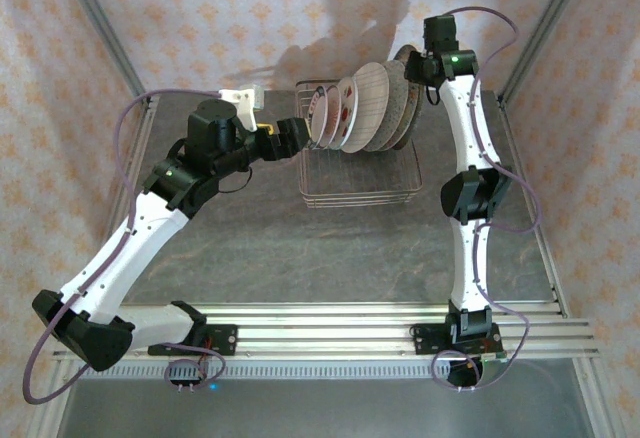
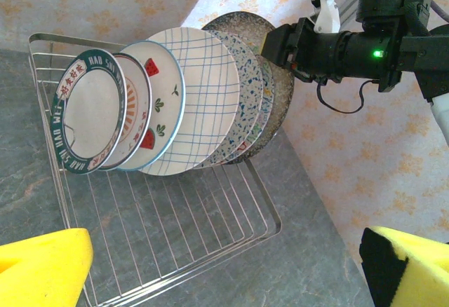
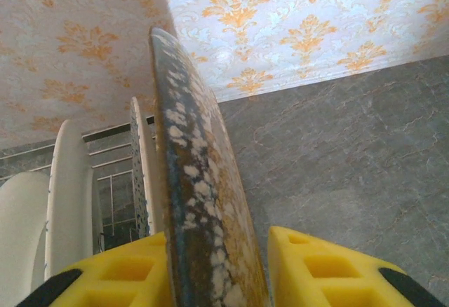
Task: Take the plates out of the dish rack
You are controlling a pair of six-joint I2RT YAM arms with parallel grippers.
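**Unloading, first pick.** The dish rack (image 1: 360, 196) stands mid-table between my two arms. The plates (image 1: 362, 108) sit on edge in a leaning row at its far end, and as I judge it none is out yet.

**Right arm.** My right gripper (image 3: 217, 261) straddles the rim of the brown speckled plate (image 3: 186, 153), the end plate on that arm's side. In the right wrist view one yellow pad (image 3: 119, 272) lies against one face of the plate, and the other pad sits just beside the opposite face. I cannot tell whether the pinch is made.

**Left arm.** My left gripper (image 2: 226, 251) hangs with its jaws wide apart and nothing between them. It is near the green-rimmed plate (image 2: 88, 111) at the other end of the row, but apart from it.

**Step in hand, by my reading.** Taking hold of the speckled plate.

**Next move.**
- I would first confirm that both pads bear on the rim.
- I would then lift along the plate's own plane until it clears the rack. The neighbouring plate (image 3: 144, 174) leans just beside it, so a sideways pull could drag the row.
- Last, I would carry it to bare table (image 3: 337, 153) on the right of the rack and lay it flat.
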